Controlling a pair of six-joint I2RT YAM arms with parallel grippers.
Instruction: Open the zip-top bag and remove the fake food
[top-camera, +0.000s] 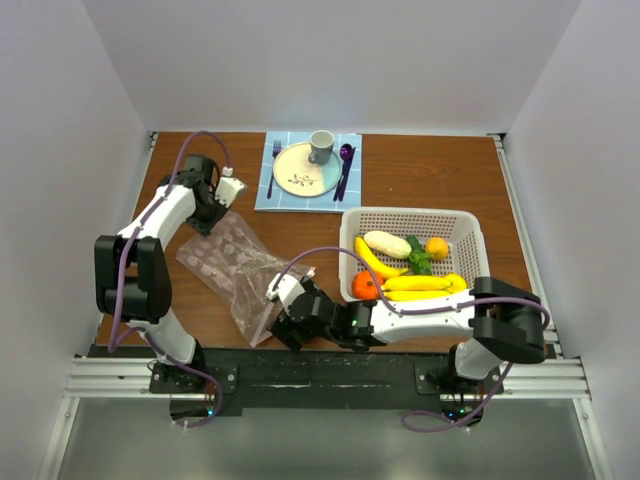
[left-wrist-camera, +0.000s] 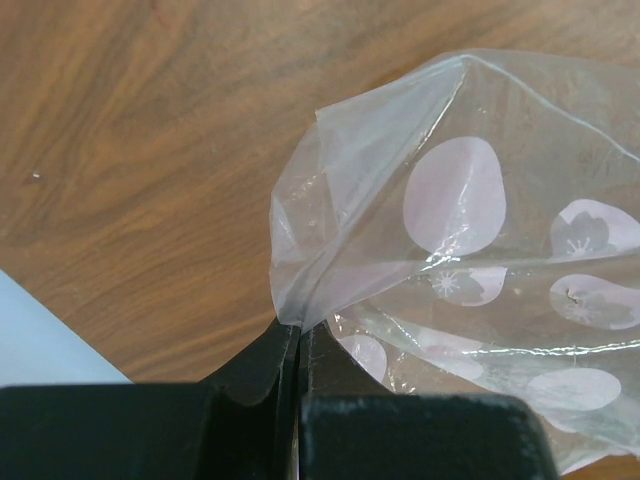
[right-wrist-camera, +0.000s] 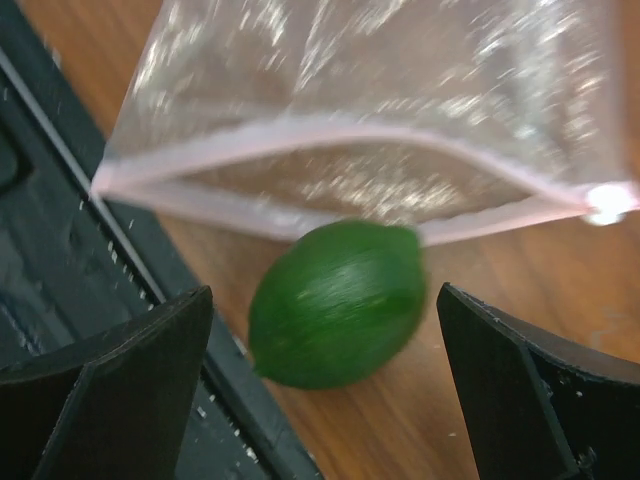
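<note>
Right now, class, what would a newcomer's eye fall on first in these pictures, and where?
The white basket on the right, heaped with bright fake food. Left of it lies the clear, dotted zip-top bag, one corner pinched by the left gripper. A green fruit appears just outside the bag's open mouth, within the open right gripper.

From above, the green fruit (right-wrist-camera: 335, 303) is hidden under my right gripper (top-camera: 281, 314). My right wrist camera shows it only blurred. The zip-top bag (right-wrist-camera: 380, 120) is smeared there too and runs off the top edge. In my left wrist view it runs off the right edge. The marks on the plate (top-camera: 305, 168) are a small drawing of a leafy sprig.
</note>
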